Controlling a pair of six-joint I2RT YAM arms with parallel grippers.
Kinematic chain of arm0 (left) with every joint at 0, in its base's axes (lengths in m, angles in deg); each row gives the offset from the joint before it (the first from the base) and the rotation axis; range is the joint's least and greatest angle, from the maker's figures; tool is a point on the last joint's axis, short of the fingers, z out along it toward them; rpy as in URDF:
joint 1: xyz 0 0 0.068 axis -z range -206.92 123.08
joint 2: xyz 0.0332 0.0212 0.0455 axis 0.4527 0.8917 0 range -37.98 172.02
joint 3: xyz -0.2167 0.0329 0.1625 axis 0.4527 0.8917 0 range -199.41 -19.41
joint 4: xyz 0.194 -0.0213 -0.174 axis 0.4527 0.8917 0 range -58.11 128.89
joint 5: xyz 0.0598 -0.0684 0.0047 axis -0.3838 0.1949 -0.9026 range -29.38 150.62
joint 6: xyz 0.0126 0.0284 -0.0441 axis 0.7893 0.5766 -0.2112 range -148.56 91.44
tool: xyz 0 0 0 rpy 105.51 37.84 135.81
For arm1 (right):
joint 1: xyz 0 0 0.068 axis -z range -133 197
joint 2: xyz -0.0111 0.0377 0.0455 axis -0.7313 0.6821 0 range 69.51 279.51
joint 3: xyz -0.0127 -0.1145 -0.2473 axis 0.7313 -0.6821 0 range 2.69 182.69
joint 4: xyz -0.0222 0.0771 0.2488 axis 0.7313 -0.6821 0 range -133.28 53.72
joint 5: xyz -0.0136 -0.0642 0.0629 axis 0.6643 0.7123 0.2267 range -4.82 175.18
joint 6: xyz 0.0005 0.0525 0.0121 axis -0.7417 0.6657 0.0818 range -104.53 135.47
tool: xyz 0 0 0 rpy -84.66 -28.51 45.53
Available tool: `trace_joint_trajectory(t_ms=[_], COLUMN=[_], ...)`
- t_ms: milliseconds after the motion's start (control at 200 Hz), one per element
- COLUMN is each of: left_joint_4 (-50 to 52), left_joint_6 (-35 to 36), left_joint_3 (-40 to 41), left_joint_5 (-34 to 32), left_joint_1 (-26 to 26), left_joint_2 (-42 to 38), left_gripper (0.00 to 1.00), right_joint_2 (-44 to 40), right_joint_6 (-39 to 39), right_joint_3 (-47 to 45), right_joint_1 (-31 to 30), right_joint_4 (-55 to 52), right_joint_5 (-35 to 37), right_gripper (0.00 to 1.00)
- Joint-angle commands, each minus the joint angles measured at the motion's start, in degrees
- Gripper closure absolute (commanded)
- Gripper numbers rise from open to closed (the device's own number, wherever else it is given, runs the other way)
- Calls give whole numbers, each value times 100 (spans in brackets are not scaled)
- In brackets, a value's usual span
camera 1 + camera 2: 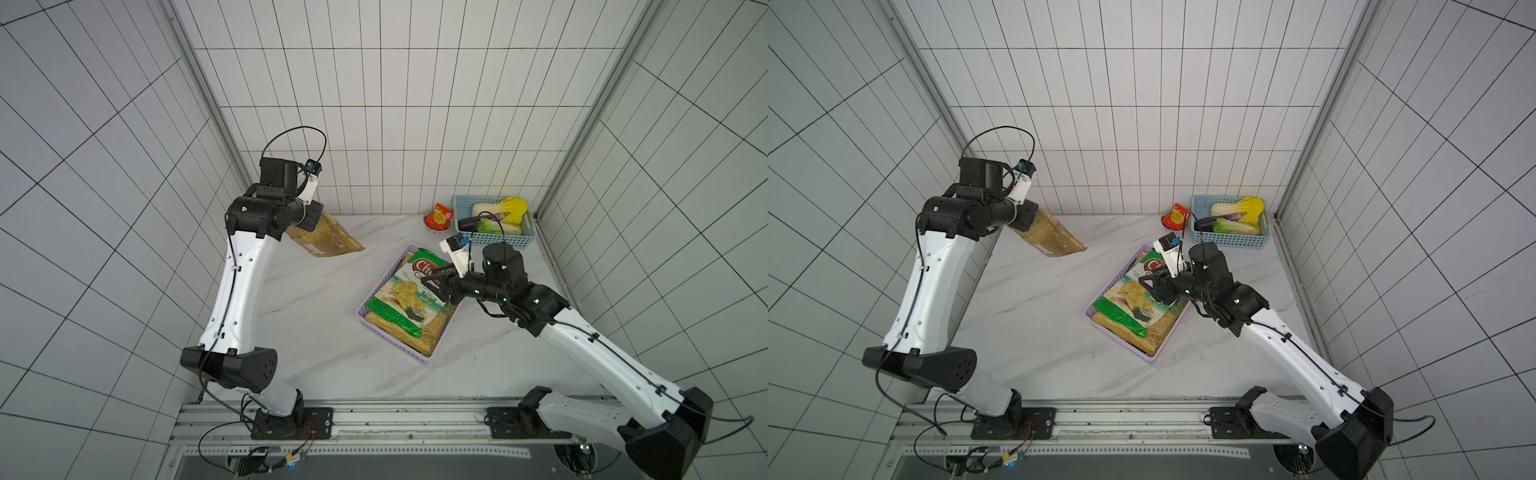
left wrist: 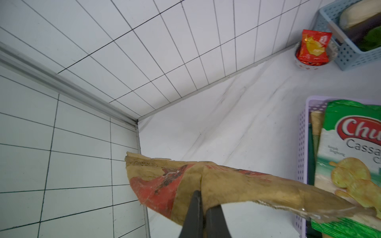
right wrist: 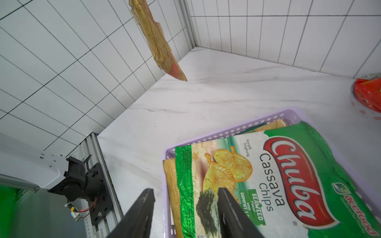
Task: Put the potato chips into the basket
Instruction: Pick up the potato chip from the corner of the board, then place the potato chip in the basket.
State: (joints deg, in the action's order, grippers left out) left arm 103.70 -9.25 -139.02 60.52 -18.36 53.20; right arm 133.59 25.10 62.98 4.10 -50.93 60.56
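Note:
The lilac basket [image 1: 360, 311] [image 1: 1090, 311] lies mid-table with potato chips stacked in it. A green-white cassava bag [image 1: 409, 291] [image 3: 288, 175] is on top, and tan bags [image 1: 419, 337] show beneath it. My right gripper [image 3: 185, 189] [image 1: 436, 276] hovers open well above the cassava bag, with nothing between its fingers. Another tan chips bag [image 1: 328, 239] [image 2: 237, 185] hangs in the air near the far left corner, well left of the basket. My left gripper [image 2: 201, 192] is shut on that bag's edge.
A light blue basket [image 1: 490, 242] of vegetables stands in the far right corner. A small red-orange snack packet [image 1: 438, 217] in a bowl sits beside it. Tiled walls close the left, back and right. A metal rail [image 1: 374, 415] runs along the front.

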Motion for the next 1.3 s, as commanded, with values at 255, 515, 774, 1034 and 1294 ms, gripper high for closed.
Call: trace_joint_trajectory(t_ms=[255, 515, 774, 1034, 1294], left_joint_4=[788, 1037, 1291, 1335, 1403], left_joint_6=[-83, -99, -44, -62, -63], left_joint_3=[-61, -249, -396, -396, -431], left_joint_5=[1573, 1863, 2161, 2119, 2052], left_joint_1=[170, 277, 361, 514, 671], left_joint_2=[-301, -492, -717, -810, -795], left_gripper=[100, 100, 100, 100, 100], right_joint_2=[568, 1360, 1710, 1702, 1486], right_joint_6=[-638, -842, -1144, -1058, -1155], right_joint_3=[699, 1452, 1790, 1709, 1596], right_joint_1=[-905, -1214, -1222, -1229, -1234], right_joint_4=[420, 205, 122, 357, 416], right_joint_5=[-305, 488, -170, -87, 96], right_gripper=[46, 48, 51, 62, 86])
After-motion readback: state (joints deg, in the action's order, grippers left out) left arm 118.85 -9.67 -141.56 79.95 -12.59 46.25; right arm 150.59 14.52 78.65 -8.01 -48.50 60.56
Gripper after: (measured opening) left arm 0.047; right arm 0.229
